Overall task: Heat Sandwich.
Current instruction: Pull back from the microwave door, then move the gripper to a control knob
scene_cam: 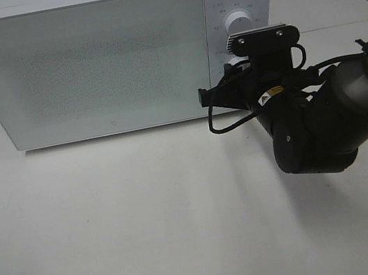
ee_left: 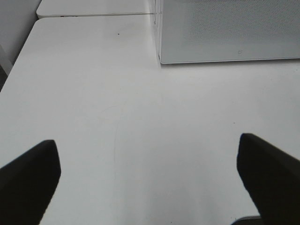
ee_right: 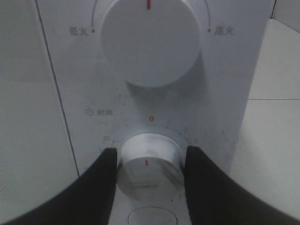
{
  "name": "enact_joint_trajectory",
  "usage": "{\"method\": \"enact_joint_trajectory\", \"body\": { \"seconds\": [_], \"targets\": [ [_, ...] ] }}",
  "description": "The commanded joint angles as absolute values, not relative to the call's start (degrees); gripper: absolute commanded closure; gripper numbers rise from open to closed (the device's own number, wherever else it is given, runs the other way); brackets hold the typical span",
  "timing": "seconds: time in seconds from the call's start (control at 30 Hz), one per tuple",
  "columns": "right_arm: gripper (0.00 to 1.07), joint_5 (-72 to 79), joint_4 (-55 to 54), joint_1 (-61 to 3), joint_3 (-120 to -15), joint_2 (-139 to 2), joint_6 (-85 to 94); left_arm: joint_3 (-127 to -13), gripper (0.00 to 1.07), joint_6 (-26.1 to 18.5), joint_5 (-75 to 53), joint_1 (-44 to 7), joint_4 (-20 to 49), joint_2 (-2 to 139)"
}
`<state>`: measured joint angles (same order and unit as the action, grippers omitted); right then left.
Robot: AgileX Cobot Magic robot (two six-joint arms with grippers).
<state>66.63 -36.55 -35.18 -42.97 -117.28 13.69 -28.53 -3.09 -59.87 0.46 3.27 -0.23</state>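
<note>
The sandwich is not in view. The white microwave (scene_cam: 86,62) stands at the back of the table with its door shut. My right gripper (scene_cam: 233,73) is at the microwave's control panel. In the right wrist view my right gripper (ee_right: 149,154) has a finger on each side of the lower timer knob (ee_right: 150,171) and is shut on it; the knob's red mark points upward. The larger power knob (ee_right: 150,37) is above it. My left gripper (ee_left: 147,140) is open and empty over the bare table, in front of the microwave's left corner (ee_left: 161,58).
The white table (scene_cam: 148,221) stretches in front of the microwave. My right arm (scene_cam: 329,120) lies over the table's right side. A round button (ee_right: 152,218) sits below the timer knob. A seam between tabletops runs behind the microwave (ee_left: 93,15).
</note>
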Motion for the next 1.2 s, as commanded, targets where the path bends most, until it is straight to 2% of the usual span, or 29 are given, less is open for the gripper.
{"method": "enact_joint_trajectory", "body": {
  "seconds": [0.03, 0.27, 0.43, 0.97, 1.2],
  "targets": [
    [1.05, 66.9, -35.0, -35.2, -43.4, -116.6, 14.2, -28.4, 0.10, -2.9, -59.4, 0.7, 3.4, -1.5],
    [1.05, 67.4, -35.0, -35.2, -43.5, -116.6, 12.8, -28.4, 0.10, -2.9, -59.4, 0.7, 3.4, -1.5],
    [1.05, 67.9, -35.0, -35.2, -43.8, -116.6, 4.9, -28.4, 0.10, -2.9, -59.4, 0.7, 3.4, -1.5],
    [1.05, 68.6, -33.9, -35.2, -43.8, -116.6, -38.4, -28.4, 0.10, -2.9, -59.4, 0.7, 3.4, -1.5],
    [1.04, 69.2, -33.8, -35.2, -43.8, -116.6, -51.7, -28.4, 0.10, -2.9, -59.4, 0.7, 3.4, -1.5]
  ]
}}
